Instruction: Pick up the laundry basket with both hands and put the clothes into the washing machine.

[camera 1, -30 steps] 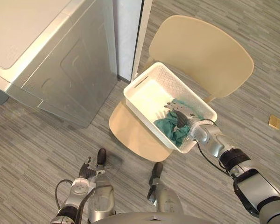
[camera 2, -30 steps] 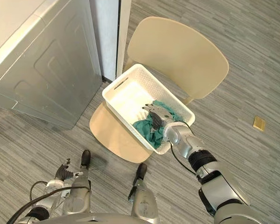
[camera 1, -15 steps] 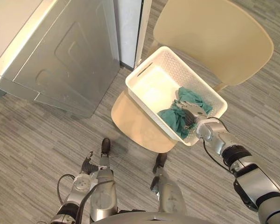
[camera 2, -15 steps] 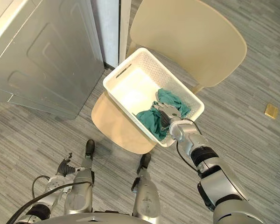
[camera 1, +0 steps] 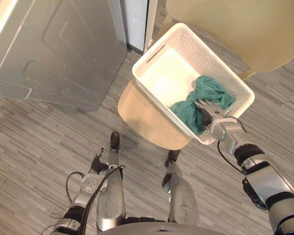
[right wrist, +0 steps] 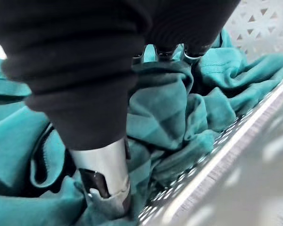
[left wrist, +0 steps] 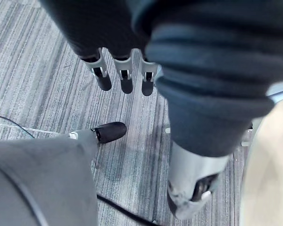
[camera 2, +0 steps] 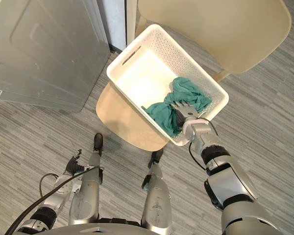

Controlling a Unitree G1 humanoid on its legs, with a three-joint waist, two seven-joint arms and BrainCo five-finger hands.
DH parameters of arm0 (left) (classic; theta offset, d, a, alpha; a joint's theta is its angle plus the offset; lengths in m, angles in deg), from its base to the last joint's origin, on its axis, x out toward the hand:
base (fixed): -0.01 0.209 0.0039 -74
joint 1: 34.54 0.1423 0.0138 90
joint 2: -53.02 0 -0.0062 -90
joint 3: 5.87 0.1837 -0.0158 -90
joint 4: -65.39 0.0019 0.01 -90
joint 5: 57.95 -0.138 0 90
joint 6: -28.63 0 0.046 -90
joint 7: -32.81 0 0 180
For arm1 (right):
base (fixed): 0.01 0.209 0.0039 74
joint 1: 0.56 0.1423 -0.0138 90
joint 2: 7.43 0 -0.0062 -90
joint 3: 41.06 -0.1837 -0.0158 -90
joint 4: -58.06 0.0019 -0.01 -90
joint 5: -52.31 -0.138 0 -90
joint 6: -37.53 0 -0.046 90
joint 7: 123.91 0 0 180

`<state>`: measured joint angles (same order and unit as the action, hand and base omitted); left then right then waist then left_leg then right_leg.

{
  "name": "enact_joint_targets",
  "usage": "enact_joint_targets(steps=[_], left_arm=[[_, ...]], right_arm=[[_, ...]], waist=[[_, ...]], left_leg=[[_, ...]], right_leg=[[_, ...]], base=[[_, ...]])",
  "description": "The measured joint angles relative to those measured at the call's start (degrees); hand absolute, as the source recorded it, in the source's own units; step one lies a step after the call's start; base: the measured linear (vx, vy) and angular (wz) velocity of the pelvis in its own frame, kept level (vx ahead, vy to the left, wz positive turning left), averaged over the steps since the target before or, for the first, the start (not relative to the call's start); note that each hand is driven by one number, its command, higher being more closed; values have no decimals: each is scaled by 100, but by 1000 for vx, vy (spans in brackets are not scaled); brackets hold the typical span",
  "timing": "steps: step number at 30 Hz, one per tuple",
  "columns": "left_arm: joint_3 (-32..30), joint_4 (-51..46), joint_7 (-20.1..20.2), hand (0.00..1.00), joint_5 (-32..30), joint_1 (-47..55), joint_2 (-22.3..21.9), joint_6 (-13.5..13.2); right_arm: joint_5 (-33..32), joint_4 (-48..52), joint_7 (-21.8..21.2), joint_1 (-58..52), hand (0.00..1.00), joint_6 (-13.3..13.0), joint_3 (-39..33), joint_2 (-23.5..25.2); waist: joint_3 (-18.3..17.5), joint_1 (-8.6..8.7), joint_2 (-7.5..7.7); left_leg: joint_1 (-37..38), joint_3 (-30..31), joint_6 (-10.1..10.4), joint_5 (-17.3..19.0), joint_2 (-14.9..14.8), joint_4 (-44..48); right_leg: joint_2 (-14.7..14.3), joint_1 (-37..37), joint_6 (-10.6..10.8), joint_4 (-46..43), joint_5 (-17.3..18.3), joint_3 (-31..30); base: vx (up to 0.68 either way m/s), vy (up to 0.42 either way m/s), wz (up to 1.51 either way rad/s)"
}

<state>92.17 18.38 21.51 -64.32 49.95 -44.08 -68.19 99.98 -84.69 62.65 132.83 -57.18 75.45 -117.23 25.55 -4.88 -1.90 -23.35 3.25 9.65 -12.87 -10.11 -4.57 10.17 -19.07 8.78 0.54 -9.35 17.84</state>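
From the head: one white basket [camera 1: 162, 78] sits on one chair [camera 1: 147, 120] near one washing machine [camera 1: 54, 49] and holds one teal bundle of clothes [camera 1: 208, 90].

Left wrist: the left hand [left wrist: 125, 77] hangs over the floor [left wrist: 47, 84], fingers relaxed and empty.

Right wrist: the right hand [right wrist: 100, 165] is sunk in the clothes; I cannot tell its grip.

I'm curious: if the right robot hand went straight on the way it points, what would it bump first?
The teal clothes. The right robot hand rests against them, inside the white basket.
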Motion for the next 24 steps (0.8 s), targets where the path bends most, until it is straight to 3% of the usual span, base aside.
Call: enact_joint_targets(steps=[4,9,10,24], left_arm=[[-15,-12,-80,0,10,-58,-47,0],[-113,-7,-107,0,135,-61,-128,10],[-142,-31,-116,0,179,-75,-136,10],[-224,-144,-226,0,188,-189,-323,10]], right_arm=[[-1,-85,154,177,0,163,4,-5],[-3,-221,458,212,0,342,-93,164],[-4,-220,491,201,100,383,-100,188],[-15,-221,637,199,100,500,-261,295]], waist=[[31,-126,-38],[38,-129,-42],[38,-133,-42],[38,-139,-43]], left_leg=[[-219,-5,-10,-36,5,0],[-355,4,-34,-70,57,1],[-364,4,-34,-69,58,0],[-394,12,-41,-75,59,1]], right_leg=[[11,-229,-4,-4,-23,-3],[69,-330,9,-5,-45,8],[71,-338,9,-5,-45,9],[70,-368,10,-13,-45,12]], base=[[-27,-16,-4],[0,2,3],[0,0,0],[0,0,0]])
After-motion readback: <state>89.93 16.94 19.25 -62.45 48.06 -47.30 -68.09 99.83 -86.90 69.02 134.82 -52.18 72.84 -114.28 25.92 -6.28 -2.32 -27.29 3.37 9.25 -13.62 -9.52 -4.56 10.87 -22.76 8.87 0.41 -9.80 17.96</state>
